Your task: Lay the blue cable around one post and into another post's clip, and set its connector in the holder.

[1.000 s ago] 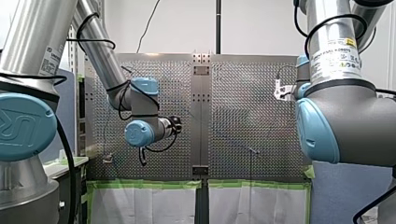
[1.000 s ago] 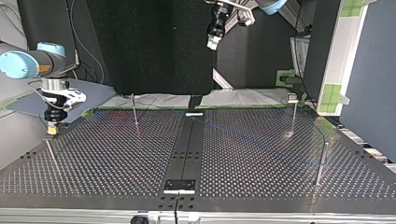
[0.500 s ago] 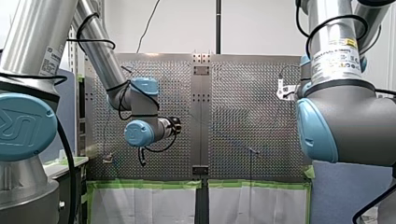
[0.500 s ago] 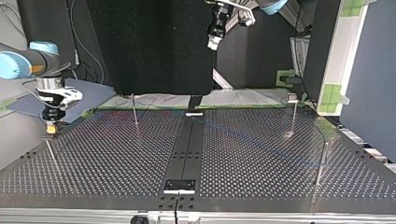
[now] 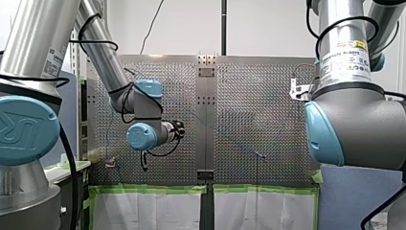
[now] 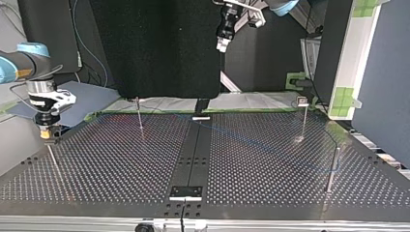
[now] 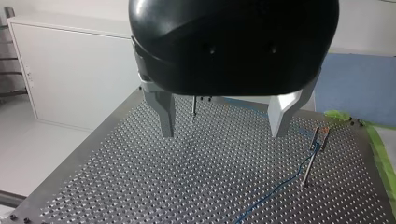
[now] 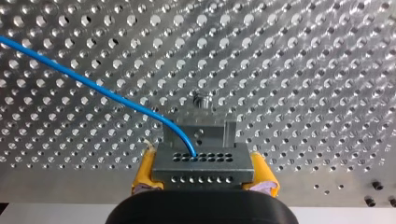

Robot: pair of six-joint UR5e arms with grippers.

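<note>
Broadly, the perforated table (image 6: 121, 164) filled the top view. My left arm (image 5: 28, 72) came in at the front view's nine o'clock. It showed a "UR" mark on its blue cap (image 5: 21, 132) and a white label (image 5: 49, 62) whose print was too small to read. My right arm (image 5: 354, 124), at three o'clock, wore a white-and-yellow label (image 5: 345, 60), likewise unreadable.

My left gripper (image 7: 223, 130) hung high at the top view's twelve o'clock, its metal fingers (image 7: 164, 112) spread wide with nothing between them. My right gripper (image 8: 204, 170), at the top view's nine o'clock, had its yellow pads (image 8: 144, 170) clamped on the connector (image 8: 204, 158).

The cable (image 8: 93, 86) was thin, glossy and bright blue. It left a hole in the connector's face, bent, and ran off across the table. In the left wrist view it lay on the table and rose to the head of a thin post (image 7: 309, 163). The connector was a small grey metal block with two rows of round holes.
</note>
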